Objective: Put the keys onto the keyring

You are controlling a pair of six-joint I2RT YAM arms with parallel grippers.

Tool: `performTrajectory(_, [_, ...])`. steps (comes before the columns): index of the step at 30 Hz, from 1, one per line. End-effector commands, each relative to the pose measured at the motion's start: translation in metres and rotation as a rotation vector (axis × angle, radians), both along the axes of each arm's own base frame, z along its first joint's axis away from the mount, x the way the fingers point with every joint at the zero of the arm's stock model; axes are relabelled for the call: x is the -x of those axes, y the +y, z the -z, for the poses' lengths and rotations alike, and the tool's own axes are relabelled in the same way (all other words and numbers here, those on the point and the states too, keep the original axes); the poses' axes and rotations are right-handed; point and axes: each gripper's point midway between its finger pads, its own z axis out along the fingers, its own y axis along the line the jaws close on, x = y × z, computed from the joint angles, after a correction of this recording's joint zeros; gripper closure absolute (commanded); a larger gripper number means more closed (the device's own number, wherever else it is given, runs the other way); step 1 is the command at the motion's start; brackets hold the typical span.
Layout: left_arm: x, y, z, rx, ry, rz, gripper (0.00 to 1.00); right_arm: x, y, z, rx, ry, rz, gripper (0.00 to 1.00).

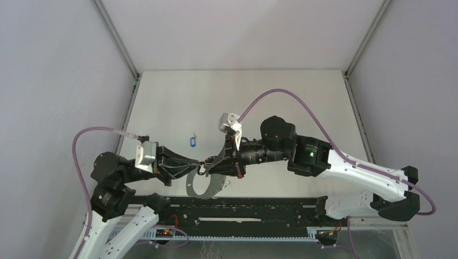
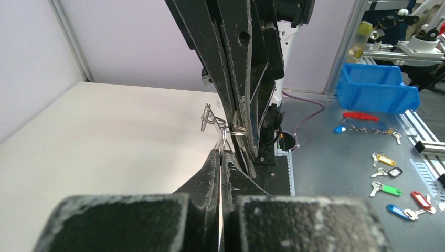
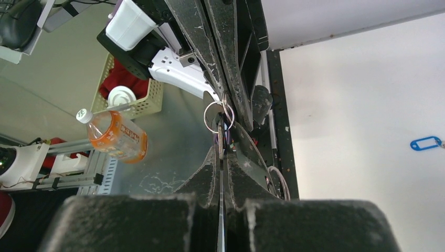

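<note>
Grey flat, wide-band keyring point(image 2: 224, 136) is held up off the table point(image 1: 270, 108), between the two grippers where they meet tip to tip by the table's near edge, left of centre. The left gripper point(image 1: 201, 162) has its jaws pressed together on a thin wire ring; the right gripper point(image 1: 209, 164) also has its jaws together, tips at the small rings, though what exactly they pinch cannot be told. Blue-headed key point(image 1: 193, 141) lies flat on the table just beyond the gripper tips, apart from both.

no legible text, labels or numbers
</note>
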Motion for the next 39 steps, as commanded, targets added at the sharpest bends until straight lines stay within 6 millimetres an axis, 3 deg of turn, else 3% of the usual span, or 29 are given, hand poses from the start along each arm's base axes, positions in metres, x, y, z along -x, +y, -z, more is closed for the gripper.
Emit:
performTrajectory(1, [0.009, 0.001, -0.011, 0.011, -0.047, 0.038, 1.0, -0.006, -0.002, -0.029, -0.068, -0.038, 0.013, 1.0])
performTrajectory(7, [0.011, 0.001, -0.012, 0.01, -0.056, 0.042, 1.0, -0.012, 0.002, -0.022, -0.012, -0.022, 0.032, 1.0])
performTrajectory(8, [0.009, 0.001, -0.012, 0.011, -0.052, 0.034, 1.0, -0.013, 0.001, -0.02, -0.001, -0.019, 0.037, 0.96])
performTrajectory(13, [-0.012, 0.005, -0.021, 0.041, -0.039, -0.093, 1.0, -0.026, -0.014, -0.024, -0.006, -0.042, 0.149, 0.4])
performTrajectory(17, [-0.029, 0.01, -0.026, 0.065, -0.029, -0.191, 1.0, -0.035, -0.03, -0.028, -0.019, -0.095, 0.249, 0.16])
performTrajectory(19, [-0.034, 0.012, -0.028, 0.079, -0.03, -0.221, 1.0, -0.035, -0.032, -0.02, 0.0, -0.121, 0.279, 0.01])
performTrajectory(23, [-0.054, 0.022, -0.034, 0.102, -0.032, -0.351, 1.0, -0.045, -0.034, -0.002, 0.065, -0.197, 0.417, 0.0])
performTrajectory(28, [-0.074, 0.033, -0.032, 0.103, -0.018, -0.474, 1.0, -0.04, -0.015, 0.001, 0.063, -0.257, 0.499, 0.0])
performTrajectory(39, [-0.067, 0.031, -0.028, 0.103, -0.013, -0.441, 1.0, -0.075, -0.007, 0.021, 0.133, -0.267, 0.677, 0.03])
